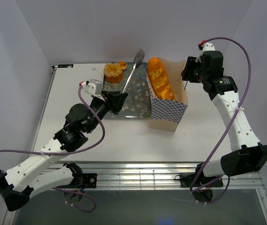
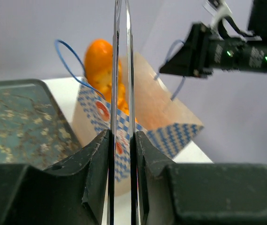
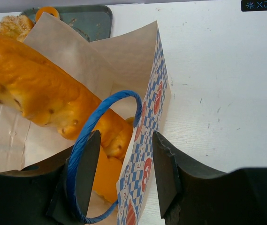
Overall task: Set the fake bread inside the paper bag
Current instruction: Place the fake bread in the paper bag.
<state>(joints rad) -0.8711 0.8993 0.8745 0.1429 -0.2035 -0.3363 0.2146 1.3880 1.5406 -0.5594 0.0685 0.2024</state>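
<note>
The paper bag [image 1: 168, 111] stands right of the tray, with a long baguette [image 1: 159, 79] sticking out of its top. A frosted cupcake [image 1: 113, 71] and a ring donut [image 1: 122, 65] sit at the tray's far end. My left gripper [image 1: 117, 101] is over the tray, shut on metal tongs [image 1: 133, 70] that point away from me; the tongs' blades [image 2: 115, 70] are empty. My right gripper [image 1: 188, 71] is half open at the bag's far right rim. In the right wrist view its fingers [image 3: 84, 168] stand either side of the bag's wall [image 3: 152, 108] and blue handle [image 3: 88, 140], beside the baguette [image 3: 34, 89].
The grey blossom-patterned tray [image 1: 135, 105] lies at mid-table, left of the bag. White walls close in the table at the back and both sides. The right arm [image 2: 217, 49] shows behind the bag [image 2: 171, 122] in the left wrist view.
</note>
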